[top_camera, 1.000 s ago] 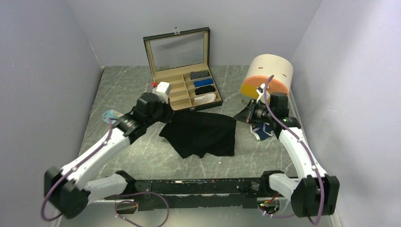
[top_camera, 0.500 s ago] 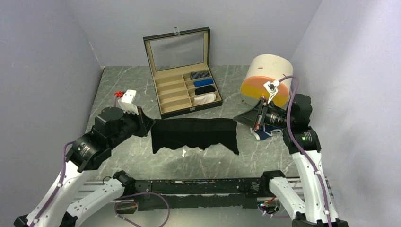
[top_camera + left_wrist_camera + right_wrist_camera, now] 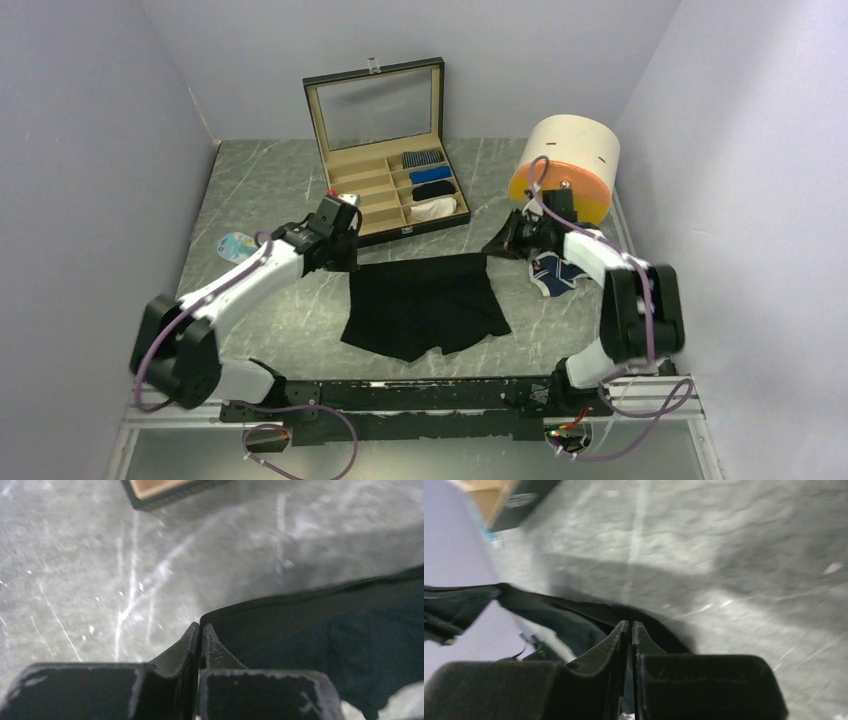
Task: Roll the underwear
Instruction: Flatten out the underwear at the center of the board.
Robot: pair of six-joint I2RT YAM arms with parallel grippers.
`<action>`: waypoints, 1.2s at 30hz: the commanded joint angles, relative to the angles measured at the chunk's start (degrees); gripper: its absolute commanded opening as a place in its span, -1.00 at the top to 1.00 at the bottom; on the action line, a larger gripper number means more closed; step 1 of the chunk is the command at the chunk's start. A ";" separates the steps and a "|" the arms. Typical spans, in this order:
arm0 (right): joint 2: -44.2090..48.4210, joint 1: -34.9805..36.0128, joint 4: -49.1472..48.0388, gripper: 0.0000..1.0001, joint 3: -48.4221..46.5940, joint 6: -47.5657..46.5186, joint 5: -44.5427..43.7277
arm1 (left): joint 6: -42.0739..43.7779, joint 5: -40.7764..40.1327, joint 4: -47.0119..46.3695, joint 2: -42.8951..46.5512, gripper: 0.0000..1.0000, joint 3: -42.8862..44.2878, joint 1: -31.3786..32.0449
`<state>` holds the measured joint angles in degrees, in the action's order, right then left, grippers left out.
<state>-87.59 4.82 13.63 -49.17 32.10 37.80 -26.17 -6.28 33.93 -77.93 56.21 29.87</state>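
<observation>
The plain black underwear [image 3: 425, 305] is held stretched above the marble table, waistband toward the far side. My left gripper [image 3: 347, 265] is shut on its far left corner; in the left wrist view the closed jaws [image 3: 201, 626] meet the corner of the black cloth [image 3: 320, 625]. On the far right corner my right gripper [image 3: 493, 250] is shut, and in the right wrist view the black cloth [image 3: 564, 620] runs off to the left from the closed jaws [image 3: 630, 623]. The navy underwear with white trim [image 3: 555, 274] lies bunched to the right of the black one, beneath the right arm.
An open compartment box [image 3: 400, 228] with several rolled cloths in its right column stands behind the black underwear. A cream and orange cylinder [image 3: 565, 165] lies at the back right. A small round blue item [image 3: 233, 243] sits at the left. Grey walls close in three sides.
Both arms came down and reached away from the bases. The black underwear, held stretched in the air half a second ago, is now being lowered toward the table, both grips still closed.
</observation>
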 commanded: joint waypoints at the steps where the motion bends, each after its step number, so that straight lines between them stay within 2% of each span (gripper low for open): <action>1: -7.29 3.19 -4.82 0.75 -7.38 -6.89 -11.40 | 3.29 1.26 -11.89 -5.20 0.90 1.06 -5.15; 6: -10.37 8.17 -2.77 0.65 -12.13 -9.73 -20.61 | 5.58 1.46 -15.63 -9.45 0.90 1.33 -5.78; 8: -11.62 9.36 -1.83 0.61 -13.50 -10.17 -23.10 | 6.25 2.59 -17.02 -10.90 0.71 0.19 -5.79; 9: -11.71 9.86 -1.66 0.55 -14.13 -10.57 -23.59 | 6.56 3.09 -18.00 -11.37 0.40 -0.34 -5.85; 10: -11.47 10.41 -1.49 0.34 -14.52 -11.08 -23.33 | 6.43 2.81 -17.14 -11.85 0.04 0.00 -5.87; 11: -11.07 11.03 -0.64 0.14 -14.96 -11.62 -23.23 | 6.06 1.39 -15.71 -11.89 -0.16 0.23 -5.83; 13: -8.93 13.26 1.56 0.00 -14.91 -13.03 -25.10 | 5.09 0.15 -14.38 -9.28 -0.43 -1.17 -5.86; 16: -5.06 15.50 5.02 -0.06 -12.81 -13.34 -26.42 | 2.44 -0.48 -11.52 -3.02 -0.73 -4.09 -5.92; 23: 10.69 17.15 8.14 -0.10 1.55 -8.64 -27.40 | -4.52 1.19 -4.70 12.02 -0.86 -15.25 -5.88; 25: 15.17 17.24 9.78 -0.18 5.53 -5.73 -28.72 | -7.73 3.24 -5.46 15.79 -0.90 -19.51 -5.62; 28: 20.35 17.33 11.29 -0.20 10.73 -1.50 -32.68 | -12.64 3.69 -6.91 19.97 -0.92 -26.34 -4.38; 31: 22.78 17.33 12.94 -0.22 13.88 0.70 -34.38 | -16.91 2.47 -6.99 22.14 -0.90 -29.64 -3.18; 36: 23.95 17.37 13.86 -0.21 16.64 3.72 -32.45 | -20.66 0.14 -4.66 23.28 -0.84 -31.13 -0.35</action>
<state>-65.34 22.22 26.30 -33.61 31.79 6.15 -41.17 -4.54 28.29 -55.90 25.47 27.55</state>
